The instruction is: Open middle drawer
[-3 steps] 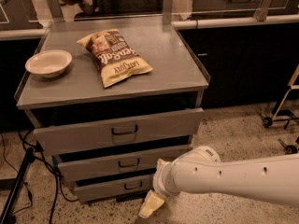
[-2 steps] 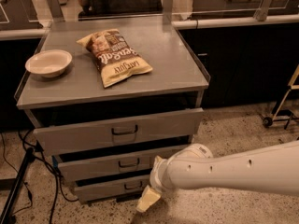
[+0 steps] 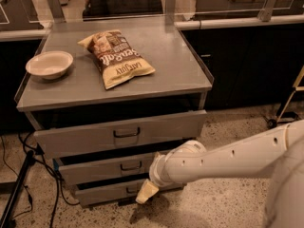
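Middle drawer (image 3: 92, 171) is the second of three grey fronts in the camera view, with its small dark handle (image 3: 129, 166) at centre. It looks barely out, so I judge the pull not yet made. To do it well I'd raise my arm (image 3: 228, 158), line up on that handle, catch it squarely and draw straight back. The gripper (image 3: 146, 192) hangs lower, in front of the bottom drawer (image 3: 104, 194), holding nothing that I can make out. It is open.
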Robot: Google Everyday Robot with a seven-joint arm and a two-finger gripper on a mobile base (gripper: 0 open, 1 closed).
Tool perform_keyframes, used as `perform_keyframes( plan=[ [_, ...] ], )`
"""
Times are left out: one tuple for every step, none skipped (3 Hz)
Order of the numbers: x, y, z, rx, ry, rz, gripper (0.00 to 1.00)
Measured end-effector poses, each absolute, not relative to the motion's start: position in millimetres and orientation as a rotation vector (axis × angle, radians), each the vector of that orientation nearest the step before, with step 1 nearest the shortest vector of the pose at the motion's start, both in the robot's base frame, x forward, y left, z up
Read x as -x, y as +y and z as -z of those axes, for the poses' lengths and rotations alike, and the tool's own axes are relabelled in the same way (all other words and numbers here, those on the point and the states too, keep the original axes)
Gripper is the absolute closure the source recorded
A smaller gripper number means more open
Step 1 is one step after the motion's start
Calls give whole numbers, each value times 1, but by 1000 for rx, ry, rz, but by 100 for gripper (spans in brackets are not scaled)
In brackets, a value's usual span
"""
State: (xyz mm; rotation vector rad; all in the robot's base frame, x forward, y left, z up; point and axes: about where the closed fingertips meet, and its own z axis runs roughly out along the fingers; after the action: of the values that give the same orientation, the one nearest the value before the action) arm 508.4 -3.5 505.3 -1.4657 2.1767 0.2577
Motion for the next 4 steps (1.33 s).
perform_keyframes(
  plan=[
    [-521,-1,-487,1436,2181,-275,0],
    [-536,-6,-472,1398,2182,-277,0],
    [-552,-13,-467,1391,2172,-250,0],
    [-582,-15,-450,1414,2165,-214,0]
  ],
)
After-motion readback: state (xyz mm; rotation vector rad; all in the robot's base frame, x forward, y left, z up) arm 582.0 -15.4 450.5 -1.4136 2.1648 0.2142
